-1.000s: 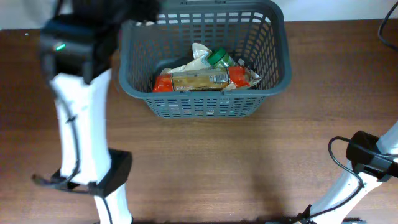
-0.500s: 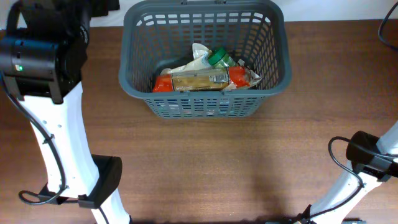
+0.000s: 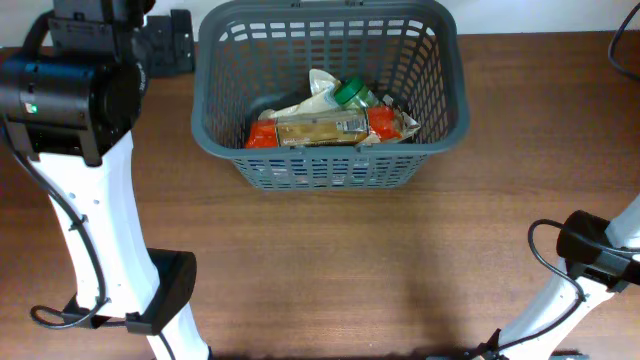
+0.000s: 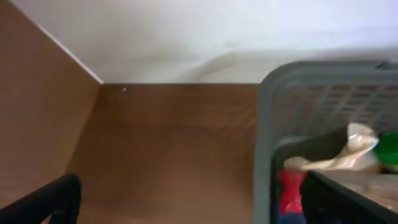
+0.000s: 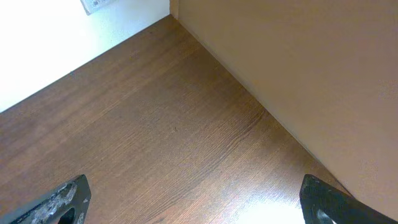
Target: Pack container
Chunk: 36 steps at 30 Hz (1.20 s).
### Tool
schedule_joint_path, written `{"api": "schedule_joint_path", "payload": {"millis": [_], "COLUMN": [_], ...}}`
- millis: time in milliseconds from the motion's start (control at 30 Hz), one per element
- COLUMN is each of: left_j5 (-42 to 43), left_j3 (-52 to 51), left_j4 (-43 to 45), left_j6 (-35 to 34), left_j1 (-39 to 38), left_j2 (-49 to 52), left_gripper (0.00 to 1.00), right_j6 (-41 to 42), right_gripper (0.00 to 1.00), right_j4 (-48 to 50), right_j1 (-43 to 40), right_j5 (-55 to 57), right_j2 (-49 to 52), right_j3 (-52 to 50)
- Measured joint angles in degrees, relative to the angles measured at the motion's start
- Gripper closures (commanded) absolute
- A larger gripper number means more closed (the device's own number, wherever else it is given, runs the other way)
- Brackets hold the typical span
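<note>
The dark grey slotted basket (image 3: 440, 90) stands at the back middle of the table. Inside lie a tan packet with red ends, a green-capped bottle (image 3: 350, 94) and a white bag (image 3: 322, 84). My left gripper (image 3: 165, 42) hangs open and empty just outside the basket's left wall. In the left wrist view its fingers (image 4: 199, 202) are spread wide, with the basket wall (image 4: 266, 155) and the packet (image 4: 290, 190) on the right. My right gripper (image 5: 196, 202) is open and empty over bare wood.
The left arm's white column (image 3: 95, 220) and its base (image 3: 165, 290) stand at the front left. The right arm (image 3: 590, 250) with its cable sits at the front right corner. A white wall (image 4: 217, 37) borders the table's far edge.
The left arm has swung left and toward the front, away from the basket's left rim, and its gripper now shows beside the basket. The groceries and the right arm have not moved.
</note>
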Motion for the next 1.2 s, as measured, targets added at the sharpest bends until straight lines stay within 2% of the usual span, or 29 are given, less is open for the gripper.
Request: {"api": "schedule_joint_path", "payload": {"millis": [367,600,700,800,900,1200], "left_j5": [-0.2,2.3,2.9,3.0,3.0,5.5], "left_j3": [-0.2,-0.7,-4.5,-11.6,-23.3,-70.1], "left_j4": [-1.0,1.0,4.2,8.5,15.9,40.1], "left_j6": [1.0,1.0,1.0,1.0,1.0,1.0], "left_j1": [0.0,0.0,0.0,0.0,0.0,3.5], "left_j2": [-2.3,-14.7,-22.3,-29.6,-37.5,-61.1], "left_gripper": [0.01,0.01,0.01,0.01,0.01,0.01], "right_j6": [0.0,0.0,0.0,0.0,0.0,0.0], "right_gripper": [0.01,0.01,0.01,0.01,0.01,0.01], "right_j4": [0.0,0.0,0.0,0.0,0.0,0.0], "right_j1": [0.0,0.0,0.0,0.0,0.0,0.0], "right_j5": [0.0,0.0,0.0,0.0,0.0,0.0], "right_j2": [0.0,0.0,0.0,0.0,0.0,0.0], "right_j3": [0.0,0.0,0.0,0.0,0.0,0.0]}}
